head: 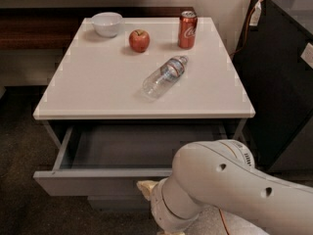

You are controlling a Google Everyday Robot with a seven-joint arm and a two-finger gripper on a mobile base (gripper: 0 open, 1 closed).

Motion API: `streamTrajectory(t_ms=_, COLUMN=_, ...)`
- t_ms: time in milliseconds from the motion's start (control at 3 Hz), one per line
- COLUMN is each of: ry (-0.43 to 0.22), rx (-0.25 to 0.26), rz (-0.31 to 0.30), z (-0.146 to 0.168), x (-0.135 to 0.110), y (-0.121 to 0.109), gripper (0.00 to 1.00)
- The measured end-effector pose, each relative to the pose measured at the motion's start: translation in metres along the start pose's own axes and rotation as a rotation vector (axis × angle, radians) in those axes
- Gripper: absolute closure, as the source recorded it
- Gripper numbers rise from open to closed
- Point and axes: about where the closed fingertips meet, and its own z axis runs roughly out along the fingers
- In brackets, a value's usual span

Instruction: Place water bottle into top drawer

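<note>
At the bottom of the frame the claw (148, 191) sits low, just in front of the top drawer (88, 181). The bulky white arm (230, 185) hides most of it, but it is spread wide open.

The drawer stands pulled out and looks bare inside, so the step in hand is likely the reach for the bottle. To do it well, the claw should rise clear of the counter (98, 87) edge, come down over the ribbed middle of the bottle across its long axis, and keep away from the red can (187, 29).

The water bottle (165, 76) lies on its side in mid-frame, right of centre on the counter. It is clear, with a pale label band, and its cap points to the upper right, toward the can.
</note>
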Motion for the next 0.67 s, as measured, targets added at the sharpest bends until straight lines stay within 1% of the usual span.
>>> streamTrajectory(t_ms=667, ry=-0.037, rx=0.019, rz=0.004, z=-0.011, x=0.014, y=-0.034, gripper=0.0)
